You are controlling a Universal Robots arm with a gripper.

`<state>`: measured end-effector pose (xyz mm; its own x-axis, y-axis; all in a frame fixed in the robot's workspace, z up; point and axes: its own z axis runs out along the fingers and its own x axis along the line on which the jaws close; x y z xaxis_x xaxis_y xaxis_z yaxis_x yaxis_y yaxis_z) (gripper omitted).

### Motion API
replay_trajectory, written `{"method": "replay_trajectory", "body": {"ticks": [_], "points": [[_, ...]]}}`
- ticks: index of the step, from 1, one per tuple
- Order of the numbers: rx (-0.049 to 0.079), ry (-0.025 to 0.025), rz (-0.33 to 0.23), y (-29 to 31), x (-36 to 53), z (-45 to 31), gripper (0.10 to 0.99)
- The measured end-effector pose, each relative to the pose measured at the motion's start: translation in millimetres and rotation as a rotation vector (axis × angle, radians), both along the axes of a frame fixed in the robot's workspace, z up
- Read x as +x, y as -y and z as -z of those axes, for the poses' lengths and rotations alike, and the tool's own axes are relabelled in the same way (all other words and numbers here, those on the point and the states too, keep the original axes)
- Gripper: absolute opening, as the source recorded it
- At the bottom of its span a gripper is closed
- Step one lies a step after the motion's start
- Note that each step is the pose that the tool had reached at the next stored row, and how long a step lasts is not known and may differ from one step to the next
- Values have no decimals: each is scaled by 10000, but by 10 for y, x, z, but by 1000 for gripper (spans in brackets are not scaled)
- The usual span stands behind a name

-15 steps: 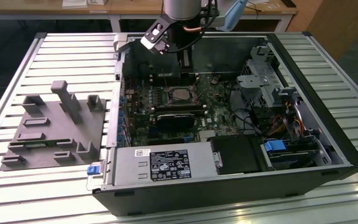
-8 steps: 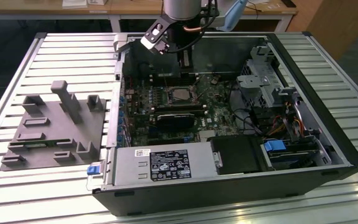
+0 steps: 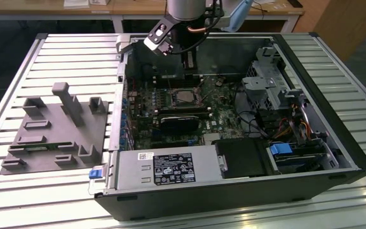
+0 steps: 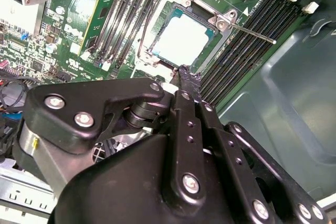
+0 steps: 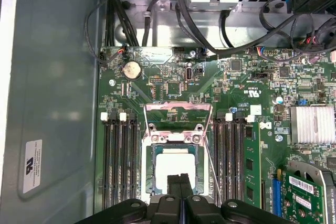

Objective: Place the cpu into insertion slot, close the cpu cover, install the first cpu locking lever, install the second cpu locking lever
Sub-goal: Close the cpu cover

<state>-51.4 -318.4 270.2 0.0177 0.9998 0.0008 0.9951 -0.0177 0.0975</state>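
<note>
So, the cpu [image 5: 176, 167] is seated flat in the slot [image 5: 151, 171], silver top up, roughly mid-board inside the open case [image 3: 234, 191]. The case is laid on its side on the slatted table [image 3: 75, 57].

The cover [image 5: 178, 106] is flipped up off the slot, on the side away from the gripper [image 5: 179, 178], so the chip is left fully exposed.

One lever [image 5: 210, 169] is seen as a thin wire rod running along the slot's side, between it and the memory slots [image 5: 231, 166]. In the second wrist view it's stuck out loose at an angle over those slots, so it doesn't look latched.

The gripper is held raised above the cpu, fingers pressed together with nothing clamped between them. The tips aren't touching the chip.

In the exterior view the gripper is hung inside the case above the board, toward the back wall. A grey fixture tray [image 3: 55, 129] is parked on the table at the exterior view's left, just beside the case.
</note>
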Motion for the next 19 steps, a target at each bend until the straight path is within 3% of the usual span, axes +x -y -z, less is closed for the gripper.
{"method": "replay_trajectory", "body": {"ticks": [13, 19], "points": [[1, 0, 0, 0, 4, -61, 102], [1, 1, 0, 0, 108, -62, 102]]}}
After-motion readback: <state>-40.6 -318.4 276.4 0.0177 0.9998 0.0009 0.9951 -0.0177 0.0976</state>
